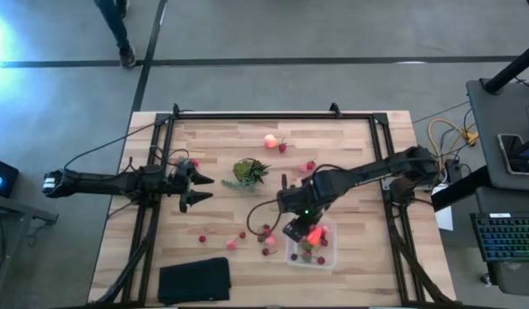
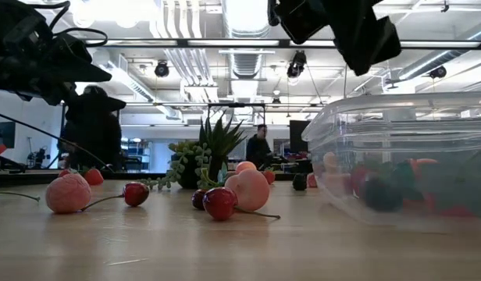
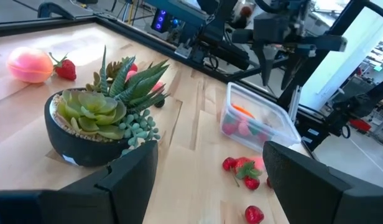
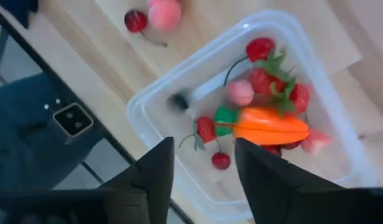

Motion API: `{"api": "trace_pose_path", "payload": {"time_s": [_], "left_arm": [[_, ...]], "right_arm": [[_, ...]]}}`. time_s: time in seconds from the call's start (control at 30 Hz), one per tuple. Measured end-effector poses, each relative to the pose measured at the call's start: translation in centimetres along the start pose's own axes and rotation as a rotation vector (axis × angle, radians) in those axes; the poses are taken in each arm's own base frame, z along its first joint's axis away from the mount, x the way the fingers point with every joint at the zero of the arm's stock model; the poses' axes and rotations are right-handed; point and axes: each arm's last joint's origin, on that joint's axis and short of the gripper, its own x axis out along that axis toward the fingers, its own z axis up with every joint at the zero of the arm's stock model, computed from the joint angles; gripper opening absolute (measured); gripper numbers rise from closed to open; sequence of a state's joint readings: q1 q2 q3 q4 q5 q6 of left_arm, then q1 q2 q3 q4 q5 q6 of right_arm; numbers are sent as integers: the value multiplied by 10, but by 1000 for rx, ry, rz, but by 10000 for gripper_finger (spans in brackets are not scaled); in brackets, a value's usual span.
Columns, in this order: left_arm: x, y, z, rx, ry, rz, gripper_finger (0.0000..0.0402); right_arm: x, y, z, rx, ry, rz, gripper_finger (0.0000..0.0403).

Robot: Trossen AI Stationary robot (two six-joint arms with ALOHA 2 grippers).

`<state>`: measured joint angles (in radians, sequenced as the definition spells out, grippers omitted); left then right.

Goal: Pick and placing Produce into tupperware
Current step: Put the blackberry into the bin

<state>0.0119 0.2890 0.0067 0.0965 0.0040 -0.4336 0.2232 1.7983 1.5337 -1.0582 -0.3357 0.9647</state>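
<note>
I have the right gripper (image 4: pixel 204 163) hanging directly over the tupperware (image 1: pixel 328 256), which sits on the worktop (image 1: pixel 350 146) near its front edge, right of centre. Its jaws stand partly apart with nothing between them. Inside the tupperware I see an orange carrot-shaped piece (image 4: pixel 271 125), several red berries (image 4: pixel 260 48) with green tops, a pale pink piece (image 4: pixel 240 92) and a small dark cherry (image 4: pixel 221 160).

Just beside the tupperware, toward the black pad (image 1: pixel 194 280), lies a loose cluster of produce: a peach-pink round piece (image 2: pixel 249 190), a red cherry (image 2: pixel 219 203) touching it, and more berries (image 1: pixel 233 244) scattered farther along. A peach (image 1: pixel 270 141) with a berry next to it lies well beyond the tupperware, near the worktop's far edge.

The potted succulent (image 3: pixel 99 124) stands between the tupperware and the left gripper (image 1: pixel 201 189). That gripper waits off the pot's far side, jaws spread wide and empty.
</note>
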Motion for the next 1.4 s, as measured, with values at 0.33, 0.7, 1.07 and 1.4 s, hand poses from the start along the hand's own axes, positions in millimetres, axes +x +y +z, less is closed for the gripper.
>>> {"api": "trace_pose_path", "payload": {"time_s": [0.33, 0.7, 1.07, 1.4], "left_arm": [[0, 0, 0, 0, -1, -1, 277], [0, 0, 0, 0, -1, 0, 277], [0, 0, 0, 0, -1, -1, 277], [0, 0, 0, 0, -1, 0, 277]], "right_arm": [[-11, -52, 54, 232, -171, -191, 216], [46, -111, 122, 215, 30, -267, 201], [51, -107, 135, 163, -32, -307, 187], [57, -111, 147, 113, -75, -364, 201]]}}
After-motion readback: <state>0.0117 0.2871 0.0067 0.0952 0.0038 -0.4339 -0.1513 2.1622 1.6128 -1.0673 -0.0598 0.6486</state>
